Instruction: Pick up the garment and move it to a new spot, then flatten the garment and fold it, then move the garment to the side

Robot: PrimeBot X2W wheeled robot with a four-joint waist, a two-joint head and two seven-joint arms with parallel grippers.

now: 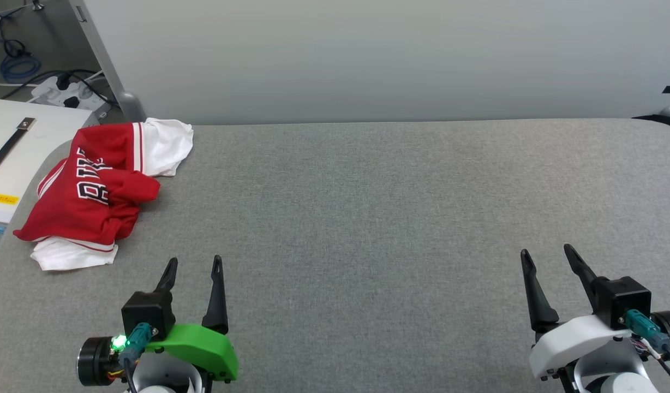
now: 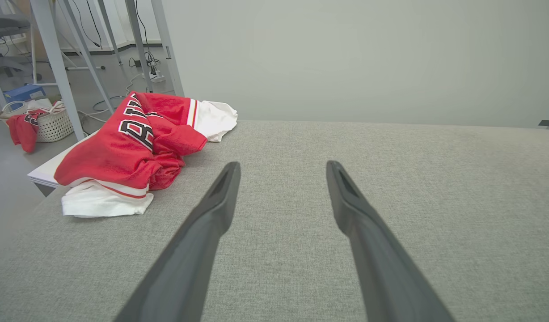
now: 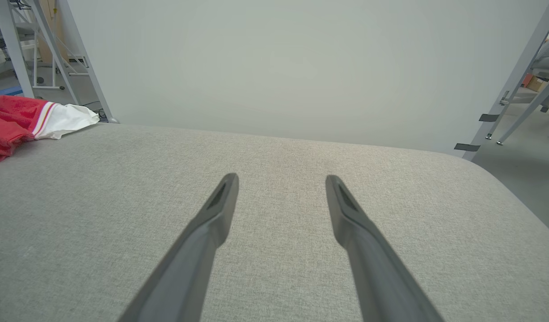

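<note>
Two end effectors sit nearest, the left end effector (image 1: pixel 196 260) and the right end effector (image 1: pixel 546 250), both spread wide and empty over the grey surface (image 1: pixel 368 218). One garment (image 1: pixel 95 191) lies crumpled at the far-left corner, ahead and left of the left end effector, long axis running near-to-far. The left arm is clearly nearer.

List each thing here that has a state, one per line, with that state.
jersey: crumpled in a heap at the table's far left corner, not held, not folded.
left hand: open, empty, apart from the jersey.
right hand: open, empty, over bare table.
basket: on the floor, red cloth draped over its rim.
</note>
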